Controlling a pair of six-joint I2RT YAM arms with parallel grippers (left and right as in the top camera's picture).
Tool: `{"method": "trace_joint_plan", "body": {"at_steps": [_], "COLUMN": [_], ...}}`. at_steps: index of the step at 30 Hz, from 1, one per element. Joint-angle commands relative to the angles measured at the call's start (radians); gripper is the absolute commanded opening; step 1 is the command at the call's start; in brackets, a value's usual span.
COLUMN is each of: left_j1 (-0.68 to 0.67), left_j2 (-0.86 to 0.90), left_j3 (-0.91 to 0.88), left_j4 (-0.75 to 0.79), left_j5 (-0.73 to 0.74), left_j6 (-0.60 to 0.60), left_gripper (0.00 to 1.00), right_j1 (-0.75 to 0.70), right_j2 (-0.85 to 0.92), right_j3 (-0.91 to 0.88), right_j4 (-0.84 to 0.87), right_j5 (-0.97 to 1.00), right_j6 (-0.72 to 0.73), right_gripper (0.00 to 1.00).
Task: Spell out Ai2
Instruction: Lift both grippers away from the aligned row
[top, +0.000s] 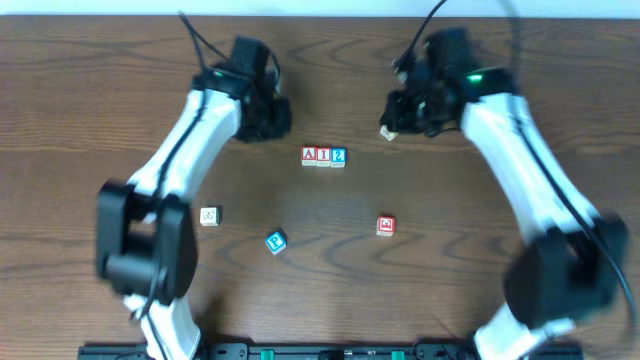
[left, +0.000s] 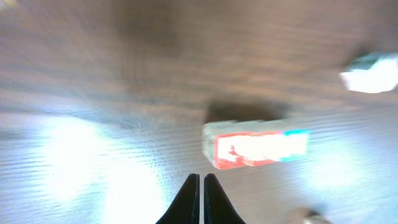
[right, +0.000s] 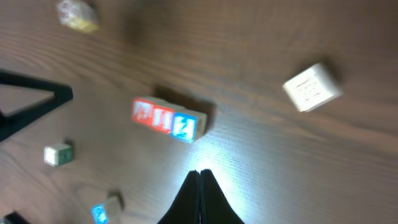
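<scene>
Letter blocks reading A, i, 2 sit touching in one straight row near the middle of the table, between your two arms. Your left gripper has its fingers pressed together on nothing, with the row just ahead of the tips. Your right gripper is likewise closed and empty. Toward the arm bases lie a white block, a blue block and a red block, well apart.

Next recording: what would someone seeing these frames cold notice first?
A tight row of three blocks reading A, i, 2 sits mid-table, two red faces then a blue one. The left gripper and right gripper hang at the far side, flanking the row, both shut and empty. Nearer the arm bases lie a loose white block, blue block and red block.
</scene>
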Motion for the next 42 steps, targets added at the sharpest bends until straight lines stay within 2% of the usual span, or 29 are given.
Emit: {"method": "trace_joint_plan", "body": {"at_steps": [1,8,9,11,12,13,14,20,26,31,37,42], "left_j1": [0.003,-0.012,-0.015,-0.018,-0.018,-0.018,-0.018,-0.018,-0.018,-0.018,-0.017,0.009], "left_j2": [-0.198,-0.512,-0.544,-0.624,-0.659,-0.687,-0.718,-0.807,-0.815,-0.811,-0.833,-0.951], "left_j3": [0.062,0.061,0.061,0.061,0.061,0.061,0.061,0.061,0.061,0.061,0.061,0.053], "left_j4": [-0.042,-0.179,-0.194,-0.229,-0.245,-0.257,-0.273,-0.409,-0.511,-0.524,-0.528,-0.550], "left_j5": [-0.094,-0.182,-0.188,-0.187,-0.187,-0.187,-0.187,-0.187,-0.187,-0.187,-0.190,-0.318], "left_j6": [0.063,0.120,0.129,0.137,0.137,0.137,0.137,0.137,0.137,0.137,0.140,0.179], "left_gripper": [0.06,0.06,0.06,0.06,0.13,0.38,0.94,0.95,0.95,0.95,0.95,0.95], "right_j1": [-0.001,0.000,0.000,0.000,0.000,0.000,0.000,0.000,0.000,0.000,0.000,0.000], "right_j2": [-0.182,-0.511,-0.549,-0.644,-0.680,-0.712,-0.752,-0.885,-0.946,-0.947,-0.947,-0.947], "right_j3": [0.083,0.100,0.100,0.100,0.100,0.100,0.100,0.100,0.100,0.100,0.099,0.099], "right_j4": [-0.094,-0.261,-0.277,-0.314,-0.328,-0.343,-0.359,-0.492,-0.626,-0.709,-0.723,-0.723], "right_j5": [0.127,0.153,0.153,0.153,0.153,0.153,0.153,0.152,0.152,0.152,0.152,0.152], "right_j6": [-0.100,-0.147,-0.147,-0.147,-0.147,-0.147,-0.147,-0.147,-0.147,-0.147,-0.147,-0.147], "right_gripper": [0.02,0.03,0.07,0.22,0.41,0.74,0.99,0.99,0.99,0.99,0.99,0.99]}}
